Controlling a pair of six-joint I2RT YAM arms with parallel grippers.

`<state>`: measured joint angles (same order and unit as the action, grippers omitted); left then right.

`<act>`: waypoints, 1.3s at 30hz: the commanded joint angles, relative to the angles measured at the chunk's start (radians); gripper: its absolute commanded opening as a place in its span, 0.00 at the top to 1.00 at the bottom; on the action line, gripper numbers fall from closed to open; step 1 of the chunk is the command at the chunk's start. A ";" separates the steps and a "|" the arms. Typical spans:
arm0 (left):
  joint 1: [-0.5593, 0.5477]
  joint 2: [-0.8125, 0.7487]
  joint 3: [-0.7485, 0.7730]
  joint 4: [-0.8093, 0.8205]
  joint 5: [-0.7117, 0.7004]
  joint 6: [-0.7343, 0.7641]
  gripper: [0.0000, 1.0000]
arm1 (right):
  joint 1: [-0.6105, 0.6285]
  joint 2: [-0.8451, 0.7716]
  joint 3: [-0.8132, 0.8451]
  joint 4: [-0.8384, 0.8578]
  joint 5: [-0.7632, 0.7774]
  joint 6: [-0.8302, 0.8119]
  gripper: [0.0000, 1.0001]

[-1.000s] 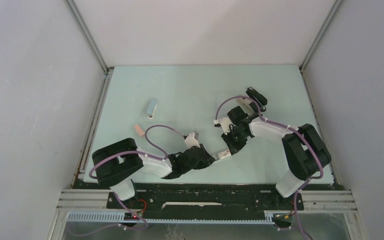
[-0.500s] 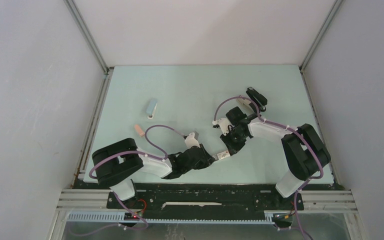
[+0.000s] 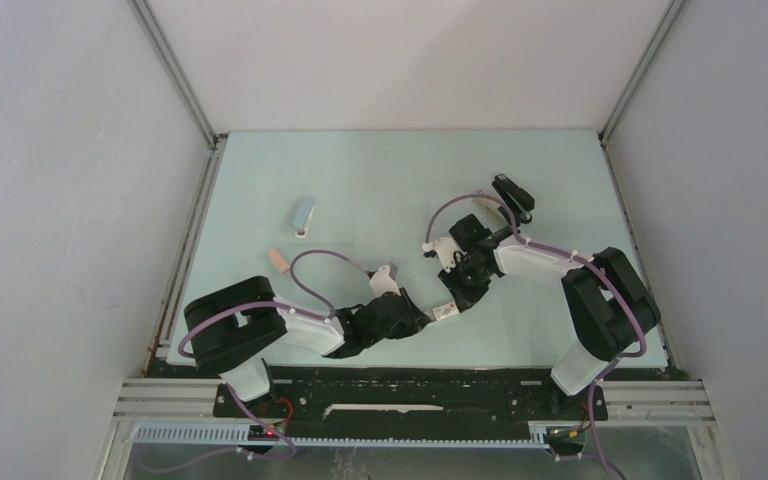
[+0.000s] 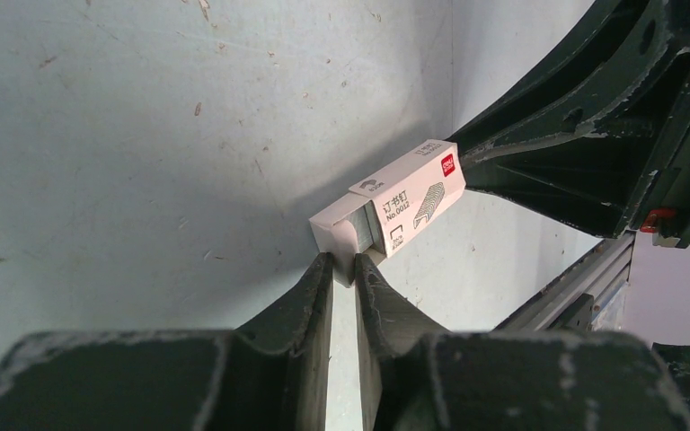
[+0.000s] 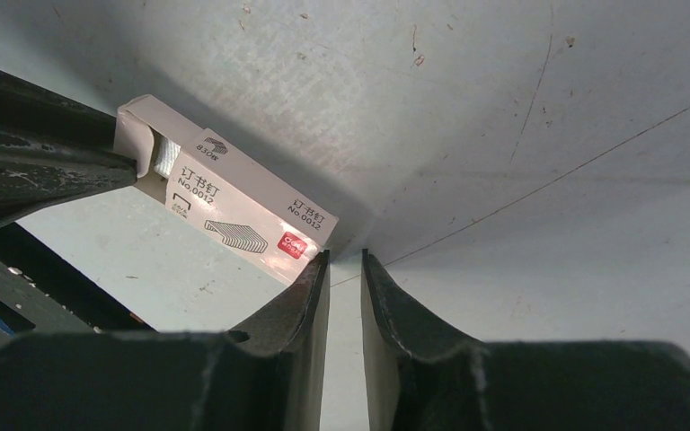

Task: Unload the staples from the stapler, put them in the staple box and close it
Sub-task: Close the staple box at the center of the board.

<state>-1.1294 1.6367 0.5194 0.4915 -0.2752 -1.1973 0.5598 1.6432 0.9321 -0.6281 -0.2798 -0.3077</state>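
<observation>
A pale green, scuffed and speckled table top [image 3: 380, 170] lies between plain grey walls. On its left part lie a small pale blue plastic stapler [image 3: 304, 215] and, nearer the arms, a small pink block [image 3: 279, 262], apart from each other. A black stapler [image 3: 513, 194] lies at the far right, just beyond the right arm's wrist. All three are well clear of the two grippers, which meet low over the near middle of the table.

Between them hangs a small white cardboard box [image 4: 404, 199], oblong, printed with a staple drawing and a red mark. Its end toward the left arm is open, and in it shows a silvery-grey metal strip of staples [image 5: 163, 154].

The left gripper [image 4: 343, 265] is clenched on the box's open end, its dark, worn fingers nearly together. The right gripper [image 5: 341, 259], slightly open and empty, has one finger against the closed, red-marked end.
</observation>
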 commanded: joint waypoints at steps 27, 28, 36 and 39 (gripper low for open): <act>0.002 -0.060 -0.043 0.059 -0.010 -0.002 0.76 | 0.030 0.029 0.030 -0.008 0.004 0.007 0.72; 0.002 -0.064 -0.046 0.061 -0.012 -0.002 0.75 | 0.030 0.027 0.030 -0.007 0.004 0.007 0.73; 0.002 -0.073 -0.069 0.090 -0.010 -0.003 0.74 | 0.030 0.029 0.030 -0.006 0.007 0.007 0.72; 0.002 -0.072 -0.074 0.090 -0.018 -0.008 0.75 | 0.030 0.029 0.030 -0.007 0.007 0.007 0.73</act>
<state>-1.1294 1.6005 0.4702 0.5449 -0.2756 -1.1973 0.5766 1.6535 0.9421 -0.6342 -0.2790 -0.3077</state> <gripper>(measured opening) 0.254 0.276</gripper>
